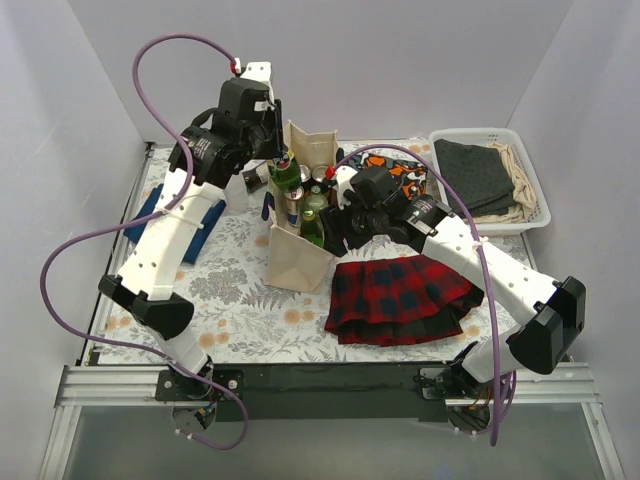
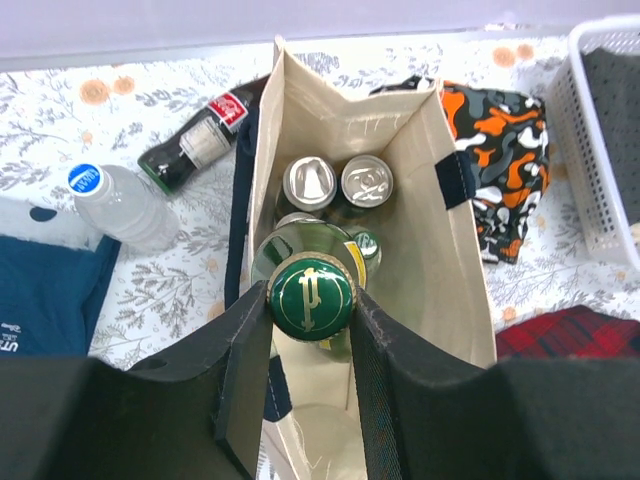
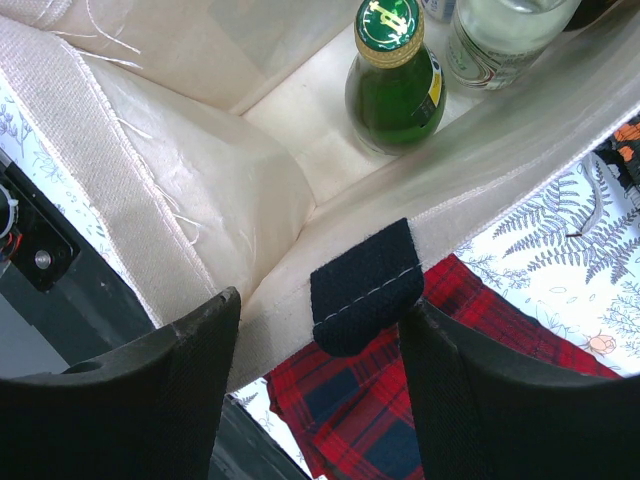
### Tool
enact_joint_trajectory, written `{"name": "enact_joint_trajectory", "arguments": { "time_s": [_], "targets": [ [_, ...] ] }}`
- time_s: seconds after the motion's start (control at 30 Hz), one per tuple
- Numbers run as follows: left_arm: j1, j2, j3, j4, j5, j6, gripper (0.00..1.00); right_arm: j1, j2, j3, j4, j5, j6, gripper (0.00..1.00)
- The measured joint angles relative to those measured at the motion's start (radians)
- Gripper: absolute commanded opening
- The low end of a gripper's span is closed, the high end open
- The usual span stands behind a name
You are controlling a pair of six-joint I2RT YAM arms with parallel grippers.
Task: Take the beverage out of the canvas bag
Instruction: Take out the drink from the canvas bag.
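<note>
A: Two drinks already lie outside, on the table left of the canvas bag (image 2: 440, 260). One is a water bottle (image 2: 120, 205). The other is a cola bottle (image 2: 200, 140), on its side just beside the bag's left wall. So I judge that a part of the work is done.

B: And the one in hand?

A: The left gripper (image 2: 311, 315) is above the bag's mouth and is clamped on the neck of a green bottle (image 2: 300, 255), one finger at each side just under the cap. The bottle stands upright. Its body is over the inside of the bag, and I cannot tell if its bottom is already higher than the rim. To me this is the middle of the lifting step: the bottle is grasped, but not yet carried out and put down.

B: What is left inside the bag?

A: Deeper in the bag, beyond the held bottle, two cans (image 2: 309, 183) stand side by side. The right wrist view shows also a second green bottle (image 3: 395, 90) on the bag's floor and a clear bottle (image 3: 500, 40) just beside it. So several drinks are left, if all of them must come out.

B: And the right arm?

A: The right gripper (image 3: 318, 305) is at the bag's right-hand rim. Its jaws stand apart, with the navy strap tab (image 3: 362, 285) between them, not pinched as far as I can see. Right of the bag, below this rim, lies a red plaid cloth (image 3: 350, 400). I think the gripper is placed there to steady the bag, but it holds nothing.
</note>
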Motion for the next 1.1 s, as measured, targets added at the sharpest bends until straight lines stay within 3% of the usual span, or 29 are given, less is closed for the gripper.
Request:
{"name": "enact_joint_trajectory", "arguments": {
  "time_s": [0.7,1.1],
  "targets": [
    [0.0,-0.131,0.014,0.093,-0.146,0.053,0.0,0.0,0.0,0.0,0.0,-0.001,0.004,0.7],
    [0.002,-0.204,-0.121,0.172,-0.279,0.084,0.0,0.0,0.0,0.0,0.0,-0.001,0.005,0.7]
  ]
}}
